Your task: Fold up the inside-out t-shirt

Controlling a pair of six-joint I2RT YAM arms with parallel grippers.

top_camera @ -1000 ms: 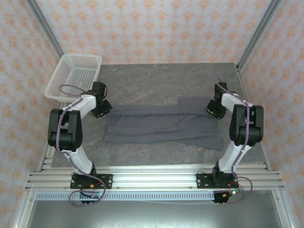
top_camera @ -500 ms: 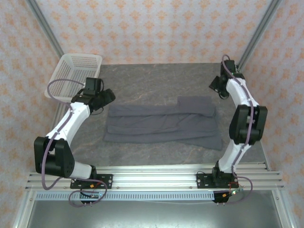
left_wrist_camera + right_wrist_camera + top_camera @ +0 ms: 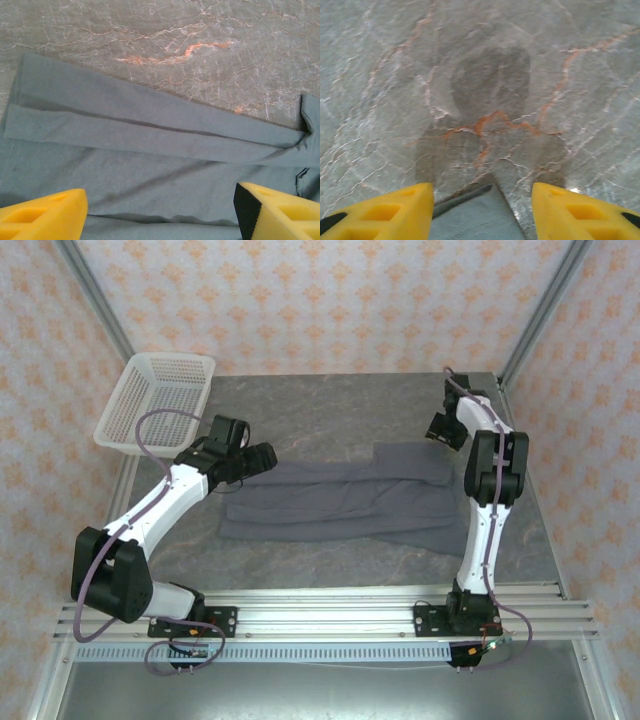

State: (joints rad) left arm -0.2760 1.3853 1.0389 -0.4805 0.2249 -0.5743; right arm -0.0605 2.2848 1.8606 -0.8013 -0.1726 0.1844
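The inside-out t-shirt [image 3: 340, 502] lies flat mid-table as a long dark slate-grey band, folded lengthwise. My left gripper [image 3: 264, 456] hovers over its far left end. In the left wrist view, the folded layers of the t-shirt [image 3: 150, 150] run across under the left gripper [image 3: 160, 220], whose yellow fingers [image 3: 42, 215] stand wide apart, open and empty. My right gripper [image 3: 438, 430] hangs just beyond the shirt's far right corner. It is open in the right wrist view [image 3: 482, 212], its fingertips [image 3: 585, 210] either side of that t-shirt corner [image 3: 475, 220], which lies on the table untouched.
A white mesh basket [image 3: 160, 395] sits at the table's far left corner, behind the left arm. The grey marbled table [image 3: 330, 415] is bare beyond the shirt. Metal frame posts and wallpapered walls close in the back and sides.
Both grippers have opened and let go of the shirt's ends. The left gripper moved right over the cloth; the right gripper moved away toward the back. The shirt stayed put.
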